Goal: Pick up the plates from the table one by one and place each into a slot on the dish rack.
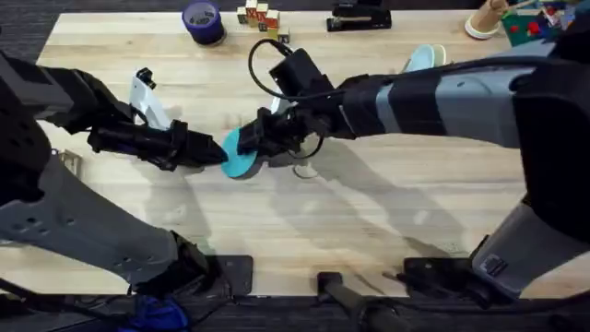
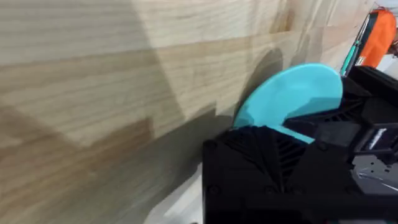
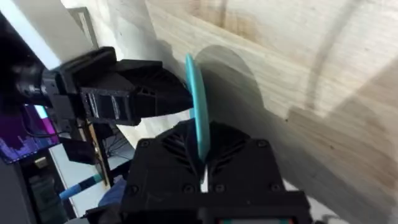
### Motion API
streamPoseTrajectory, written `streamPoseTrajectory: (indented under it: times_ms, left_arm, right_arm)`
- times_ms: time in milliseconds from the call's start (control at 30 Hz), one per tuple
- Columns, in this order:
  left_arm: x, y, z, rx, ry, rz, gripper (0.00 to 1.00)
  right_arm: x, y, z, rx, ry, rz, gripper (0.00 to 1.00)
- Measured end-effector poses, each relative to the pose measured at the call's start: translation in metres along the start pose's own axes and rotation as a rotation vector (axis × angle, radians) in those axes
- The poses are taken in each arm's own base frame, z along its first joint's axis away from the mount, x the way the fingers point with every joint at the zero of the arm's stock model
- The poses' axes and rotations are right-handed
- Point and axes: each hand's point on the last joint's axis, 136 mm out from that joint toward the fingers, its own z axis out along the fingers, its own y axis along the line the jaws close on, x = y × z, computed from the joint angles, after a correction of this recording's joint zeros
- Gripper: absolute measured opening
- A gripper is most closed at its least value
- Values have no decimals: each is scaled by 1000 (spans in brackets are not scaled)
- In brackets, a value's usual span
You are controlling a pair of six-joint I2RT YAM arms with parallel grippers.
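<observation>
Two robot arms meet over the middle of the wooden worktop, a teal plate held between them. The right hand is clamped on the plate's rim, its black fingers pinching the disc, which stands edge-on and upright in the right wrist view. The left hand reaches in from the opposite side, its tips at the plate's near edge; whether it actually pinches the plate or merely touches it cannot be told. In the left wrist view the plate rises above the dark finger, with the bare wood grain behind it.

Near the far edge of the worktop, right of centre, another plate, pale blue, sits partly under the right arm. A purple tape roll, some coloured blocks and a black stapler line the far edge.
</observation>
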Motion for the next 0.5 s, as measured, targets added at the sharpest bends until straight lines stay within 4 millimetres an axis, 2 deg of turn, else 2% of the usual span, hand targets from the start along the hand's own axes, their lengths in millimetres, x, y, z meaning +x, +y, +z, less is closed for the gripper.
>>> streamPoseTrajectory:
  times_ms: [333,500]
  left_arm:
    - [-1,0,-4,-23,17,-3,38]
    - [-17,1,-15,-58,9,19,40]
  right_arm:
    - [-2,-1,-1,-2,-2,-7,44]
    - [-9,-4,-5,-3,-16,-20,39]
